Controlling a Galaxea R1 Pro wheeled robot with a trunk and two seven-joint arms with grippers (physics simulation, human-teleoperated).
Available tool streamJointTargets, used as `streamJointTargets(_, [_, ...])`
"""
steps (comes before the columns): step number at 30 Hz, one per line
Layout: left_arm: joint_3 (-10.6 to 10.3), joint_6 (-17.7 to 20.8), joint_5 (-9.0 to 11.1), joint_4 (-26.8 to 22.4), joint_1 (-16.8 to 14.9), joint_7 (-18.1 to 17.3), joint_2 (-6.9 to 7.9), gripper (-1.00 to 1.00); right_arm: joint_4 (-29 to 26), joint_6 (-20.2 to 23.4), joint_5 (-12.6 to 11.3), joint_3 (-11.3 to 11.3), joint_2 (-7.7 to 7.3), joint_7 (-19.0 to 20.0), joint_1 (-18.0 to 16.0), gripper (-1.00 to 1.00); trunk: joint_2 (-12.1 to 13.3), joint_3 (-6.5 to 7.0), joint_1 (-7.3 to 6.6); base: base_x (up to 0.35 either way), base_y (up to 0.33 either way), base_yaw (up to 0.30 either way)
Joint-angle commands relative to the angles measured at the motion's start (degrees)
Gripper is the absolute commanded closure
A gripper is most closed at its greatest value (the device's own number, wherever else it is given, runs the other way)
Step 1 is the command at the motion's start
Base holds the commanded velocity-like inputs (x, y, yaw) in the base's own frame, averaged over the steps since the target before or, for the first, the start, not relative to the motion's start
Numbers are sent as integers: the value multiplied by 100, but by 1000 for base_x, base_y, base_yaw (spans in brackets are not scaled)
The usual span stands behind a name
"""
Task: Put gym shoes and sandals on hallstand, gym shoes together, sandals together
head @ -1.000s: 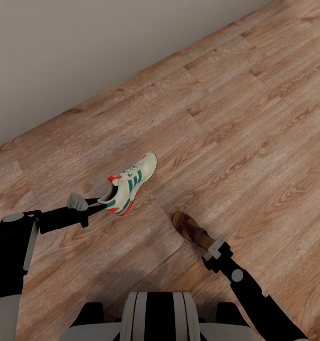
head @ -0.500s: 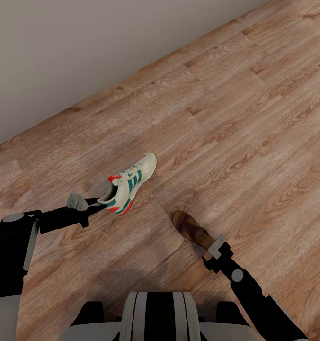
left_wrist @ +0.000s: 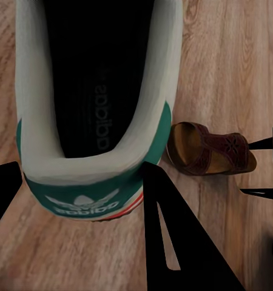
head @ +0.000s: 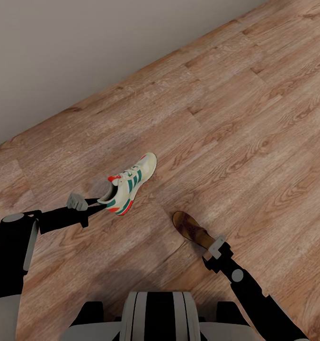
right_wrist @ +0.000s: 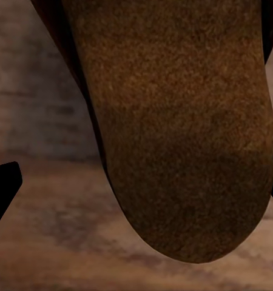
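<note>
Wood-grain corridor floor (head: 235,123) runs up to a plain grey wall (head: 84,47), and no shoe rack is to be seen.

From the left tool (head: 94,204) outward: its jaws are closed on the heel of a gym shoe (head: 129,183), whose toe points away toward the wall; whether the sole is clear of the planks I cannot tell. In the left wrist view the dark fingers (left_wrist: 179,242) flank the green heel tab. The right tool (head: 211,246) grips the heel end of a sandal (head: 191,230), its tan footbed looming in the right wrist view.

Both should be light. The sneaker's padded collar will likely squash and tip toe-down, so a hold on the firm heel counter suits it. The sandal's sole looks stiffer but thin and smooth, so it may slip; pinching it across the footbed edge seems safest.

Count visible: one gym shoe, one sandal.
</note>
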Motion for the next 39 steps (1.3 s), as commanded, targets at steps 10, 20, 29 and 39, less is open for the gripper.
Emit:
streamJointTargets(10, [9, 55, -37, -7, -3, -45, -5, 100, -12, 33, 62, 10, -5, 25, -1, -100, -1, -3, -1, 90, 0, 0])
streamJointTargets(20, [11, 54, -36, -7, -3, -45, -4, 100, -12, 33, 64, 10, 1, 25, -1, 100, -1, -3, -1, 7, 0, 0])
streamJointTargets(29, [11, 54, -36, -6, -3, -46, -2, 100, -12, 33, 67, 10, -4, 25, -1, 100, -1, -3, -1, 0, 0, 0])
streamJointTargets(39, [11, 54, -36, -7, -3, -45, -6, 100, -12, -10, 52, 2, 0, 31, -1, 100, -1, -3, -1, 0, 0, 0])
